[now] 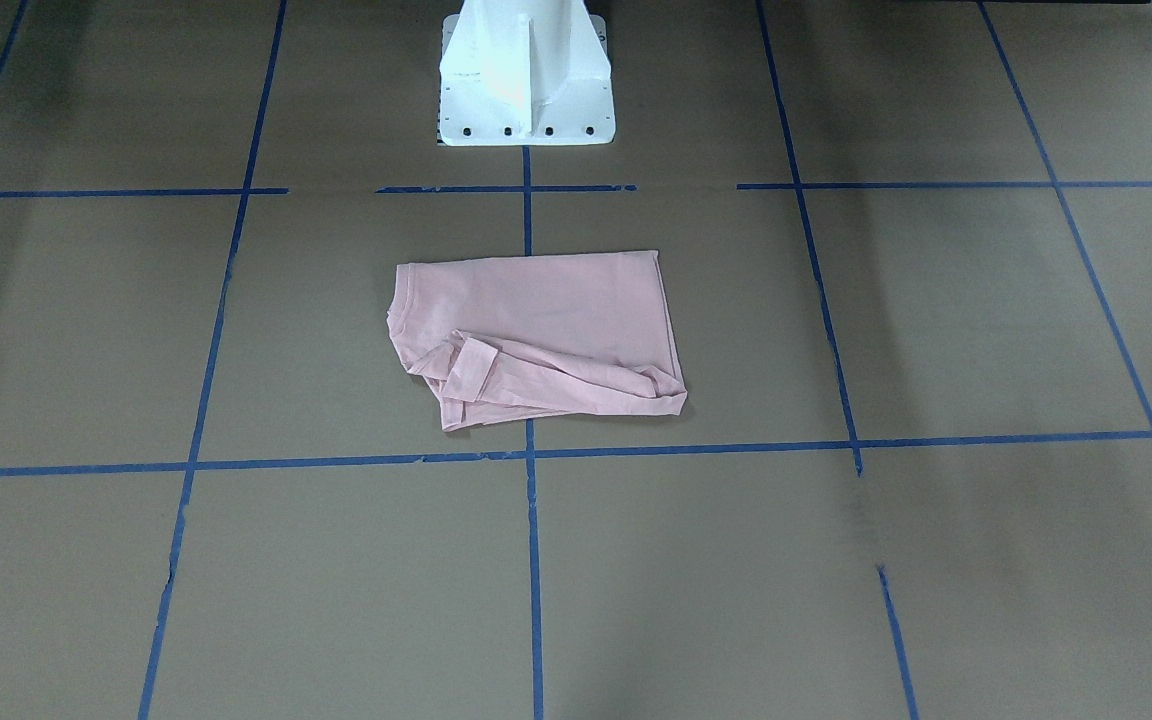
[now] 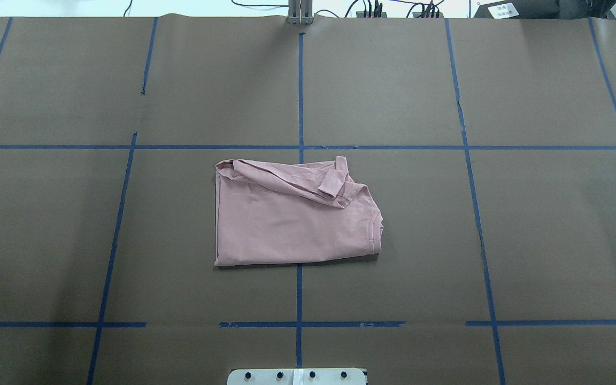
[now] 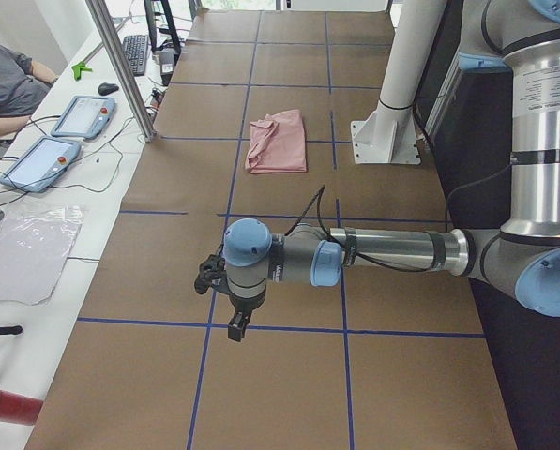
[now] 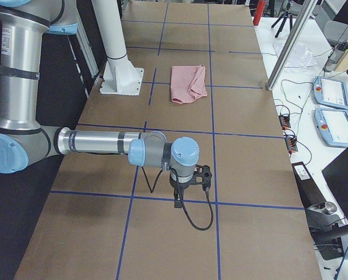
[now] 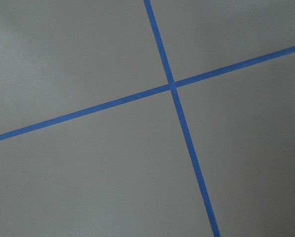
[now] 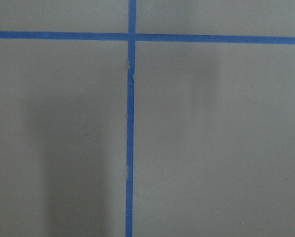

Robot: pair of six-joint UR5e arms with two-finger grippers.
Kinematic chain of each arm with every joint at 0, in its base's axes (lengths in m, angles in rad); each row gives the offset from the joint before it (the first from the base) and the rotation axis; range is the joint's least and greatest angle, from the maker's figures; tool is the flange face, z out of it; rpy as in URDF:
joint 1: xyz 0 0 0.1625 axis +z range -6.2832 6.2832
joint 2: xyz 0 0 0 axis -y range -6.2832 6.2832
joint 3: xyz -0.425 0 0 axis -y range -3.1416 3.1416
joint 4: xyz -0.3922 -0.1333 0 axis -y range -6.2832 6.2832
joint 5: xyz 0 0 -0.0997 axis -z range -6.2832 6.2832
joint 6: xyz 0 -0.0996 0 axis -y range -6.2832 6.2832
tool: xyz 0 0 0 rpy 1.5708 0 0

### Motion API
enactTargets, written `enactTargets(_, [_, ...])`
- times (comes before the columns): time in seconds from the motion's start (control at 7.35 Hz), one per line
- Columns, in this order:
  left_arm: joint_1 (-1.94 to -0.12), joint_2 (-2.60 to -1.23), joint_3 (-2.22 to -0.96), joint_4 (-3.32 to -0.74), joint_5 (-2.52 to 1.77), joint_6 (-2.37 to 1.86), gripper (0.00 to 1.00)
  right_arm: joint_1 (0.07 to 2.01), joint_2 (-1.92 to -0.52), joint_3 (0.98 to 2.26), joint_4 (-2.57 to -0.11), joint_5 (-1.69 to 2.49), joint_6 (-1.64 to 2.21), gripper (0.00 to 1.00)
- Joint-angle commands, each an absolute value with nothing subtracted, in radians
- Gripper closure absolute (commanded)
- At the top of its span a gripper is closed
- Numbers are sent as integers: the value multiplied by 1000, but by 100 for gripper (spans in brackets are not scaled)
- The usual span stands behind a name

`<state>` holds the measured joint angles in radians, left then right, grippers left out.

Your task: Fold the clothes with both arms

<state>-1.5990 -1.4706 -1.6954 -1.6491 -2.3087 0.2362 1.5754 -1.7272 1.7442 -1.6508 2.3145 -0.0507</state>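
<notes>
The clothes are one light pink T-shirt (image 1: 546,320), folded into a rough rectangle on the brown table centre (image 2: 286,224), with a sleeve bunched along its far edge and no print showing. My arms are both far from it. The left arm (image 3: 383,253) reaches out at the table's left end, its gripper (image 3: 235,328) pointing down. At the right end the right arm (image 4: 104,143) does the same with its gripper (image 4: 178,201). I cannot tell whether either gripper is open or shut. Both wrist views show only brown paper and blue tape.
Blue tape lines (image 2: 300,147) grid the brown paper. The white pedestal base (image 1: 526,80) stands just behind the shirt. A metal post (image 3: 125,70), tablets (image 3: 36,164) and cables line the operators' side, where a person (image 3: 7,84) sits.
</notes>
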Motion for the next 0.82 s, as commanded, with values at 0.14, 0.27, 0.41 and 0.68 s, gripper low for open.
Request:
enactTargets(0.14, [-1600, -1471, -1695, -1649, -2307, 236, 0, 1575, -1727, 1743, -1651, 2313, -51, 0])
enactTargets(0.27, [-1600, -1470, -1695, -1649, -2307, 236, 0, 1575, -1727, 1743, -1652, 2313, -52, 0])
enactTargets(0.41, [-1600, -1470, -1695, -1646, -2309, 233, 0, 1575, -1727, 1743, -1651, 2313, -51, 0])
enactTargets(0.68, [-1600, -1468, -1692, -1646, -2309, 233, 0, 1575, -1726, 1744, -1651, 2321, -51, 0])
